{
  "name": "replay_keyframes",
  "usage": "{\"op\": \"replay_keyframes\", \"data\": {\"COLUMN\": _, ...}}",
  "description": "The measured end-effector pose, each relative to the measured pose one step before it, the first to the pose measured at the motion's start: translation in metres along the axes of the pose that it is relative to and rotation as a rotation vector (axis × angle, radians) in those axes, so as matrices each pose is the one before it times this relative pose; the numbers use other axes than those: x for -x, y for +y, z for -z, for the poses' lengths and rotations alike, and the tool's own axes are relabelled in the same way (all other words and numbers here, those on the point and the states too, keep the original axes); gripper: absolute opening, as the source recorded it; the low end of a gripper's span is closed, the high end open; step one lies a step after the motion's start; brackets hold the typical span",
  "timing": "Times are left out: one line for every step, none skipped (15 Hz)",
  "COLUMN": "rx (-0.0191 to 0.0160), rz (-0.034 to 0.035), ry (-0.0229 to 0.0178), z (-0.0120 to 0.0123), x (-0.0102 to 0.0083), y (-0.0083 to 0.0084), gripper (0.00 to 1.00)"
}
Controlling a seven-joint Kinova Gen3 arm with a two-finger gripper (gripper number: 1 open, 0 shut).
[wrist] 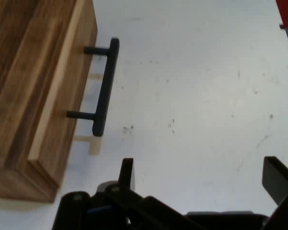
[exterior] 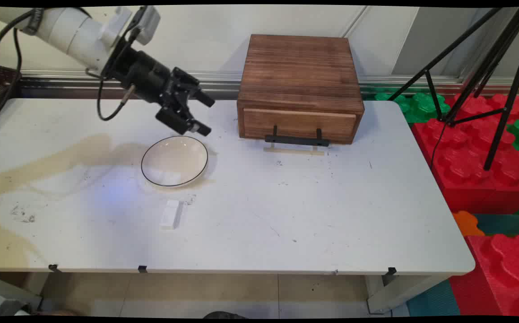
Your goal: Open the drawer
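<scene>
Tool: my black two-finger tool (exterior: 199,115) hangs in the upper left of the main view, tilted down toward the right. Its fingers are spread wide with nothing between them; in the hand view one fingertip (wrist: 127,172) rises at lower centre and the other at the lower right edge, bare table showing in the gap.

Nearest thing: the round white plate with a thin dark rim (exterior: 174,160) lies just below and a little left of my tool in the main view. I am above it, not touching it. It looks empty, shallow and glossy.

Wooden box: the dark brown wooden drawer box (exterior: 300,85) stands at upper centre, to the right of my tool and apart from it. Its drawer front sits flush, so the drawer appears closed. A black bar handle (exterior: 297,140) stands off the front on two posts; in the hand view that handle (wrist: 105,86) runs nearly upright at the upper left.

Small block: a small white rectangular block (exterior: 170,214) lies flat on the table below the plate, near it but not touching.

Table: the white table (exterior: 331,215) is scuffed, with a tan stain across its left part.

Progress: I hold nothing, the plate carries nothing, and the drawer is shut.

Background: red and green toy-brick shapes (exterior: 488,148) and a black tripod (exterior: 492,67) fill the right side.
</scene>
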State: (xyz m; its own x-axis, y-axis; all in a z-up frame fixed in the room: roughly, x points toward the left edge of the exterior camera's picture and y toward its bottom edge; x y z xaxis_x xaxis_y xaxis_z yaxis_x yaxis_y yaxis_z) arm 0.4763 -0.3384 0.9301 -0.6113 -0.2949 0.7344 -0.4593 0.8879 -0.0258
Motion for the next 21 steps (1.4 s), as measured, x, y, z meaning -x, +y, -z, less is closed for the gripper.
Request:
{"op": "replay_keyframes", "data": {"rx": -0.00282, "rz": -0.00249, "ry": 0.00204, "z": -0.00246, "x": -0.0037, "y": -0.00046, "gripper": 1.0}}
{"op": "replay_keyframes", "data": {"rx": -0.00421, "rz": -0.00385, "ry": 0.00241, "z": -0.00408, "x": -0.0058, "y": -0.00054, "gripper": 1.0}}
{"op": "replay_keyframes", "data": {"rx": -0.00324, "rz": -0.00149, "ry": 0.0016, "z": -0.00303, "x": -0.0039, "y": -0.0006, "gripper": 1.0}}
{"op": "replay_keyframes", "data": {"rx": -0.00407, "rz": -0.00096, "ry": 0.00116, "z": -0.00523, "x": -0.00604, "y": -0.00087, "gripper": 1.0}}
{"op": "replay_keyframes", "data": {"rx": -0.00362, "rz": 0.00012, "ry": 0.00113, "z": -0.00363, "x": -0.00395, "y": -0.00084, "gripper": 1.0}}
{"op": "replay_keyframes", "data": {"rx": -0.00509, "rz": -0.0005, "ry": 0.0008, "z": -0.00627, "x": -0.00633, "y": -0.00159, "gripper": 1.0}}
{"op": "replay_keyframes", "data": {"rx": -0.0041, "rz": -0.00042, "ry": -0.00016, "z": -0.0043, "x": -0.00389, "y": -0.00116, "gripper": 1.0}}
{"op": "replay_keyframes", "data": {"rx": -0.00717, "rz": -0.00148, "ry": -0.00213, "z": -0.00794, "x": -0.00636, "y": -0.0022, "gripper": 1.0}}
{"op": "replay_keyframes", "data": {"rx": -0.00594, "rz": -0.00272, "ry": -0.00431, "z": -0.00746, "x": -0.00473, "y": -0.00188, "gripper": 1.0}}
{"op": "replay_keyframes", "data": {"rx": -0.00579, "rz": -0.0029, "ry": -0.00702, "z": -0.00905, "x": -0.00477, "y": -0.00221, "gripper": 1.0}}
{"op": "replay_keyframes", "data": {"rx": -0.00487, "rz": -0.00288, "ry": -0.00688, "z": -0.0081, "x": -0.00377, "y": -0.00204, "gripper": 1.0}}
{"op": "replay_keyframes", "data": {"rx": -0.0027, "rz": -0.00194, "ry": -0.00519, "z": -0.00547, "x": -0.00217, "y": -0.00113, "gripper": 1.0}}
{"op": "replay_keyframes", "data": {"rx": -0.00299, "rz": -0.00232, "ry": -0.00855, "z": -0.00823, "x": -0.00274, "y": -0.00152, "gripper": 1.0}}
{"op": "replay_keyframes", "data": {"rx": -0.00205, "rz": -0.00082, "ry": -0.00527, "z": -0.00568, "x": -0.00175, "y": -0.00095, "gripper": 1.0}}
{"op": "replay_keyframes", "data": {"rx": -0.0025, "rz": -0.00103, "ry": -0.00783, "z": -0.0088, "x": -0.00256, "y": -0.0012, "gripper": 1.0}}
{"op": "replay_keyframes", "data": {"rx": -0.00135, "rz": -0.00038, "ry": -0.00544, "z": -0.00585, "x": -0.00146, "y": -0.00066, "gripper": 1.0}}
{"op": "replay_keyframes", "data": {"rx": -0.00032, "rz": -0.00074, "ry": -0.00808, "z": -0.00897, "x": -0.00211, "y": -0.00069, "gripper": 1.0}}
{"op": "replay_keyframes", "data": {"rx": -0.00099, "rz": -0.00042, "ry": -0.00547, "z": -0.00586, "x": -0.00121, "y": -0.00048, "gripper": 1.0}}
{"op": "replay_keyframes", "data": {"rx": -0.00128, "rz": -0.001, "ry": -0.00878, "z": -0.00878, "x": -0.0016, "y": -0.00036, "gripper": 1.0}}
{"op": "replay_keyframes", "data": {"rx": -0.00125, "rz": -0.00173, "ry": -0.00777, "z": -0.00747, "x": -0.00122, "y": -0.00034, "gripper": 1.0}}
{"op": "replay_keyframes", "data": {"rx": -0.00077, "rz": -0.00309, "ry": -0.00779, "z": -0.00752, "x": -0.00147, "y": -0.00017, "gripper": 1.0}}
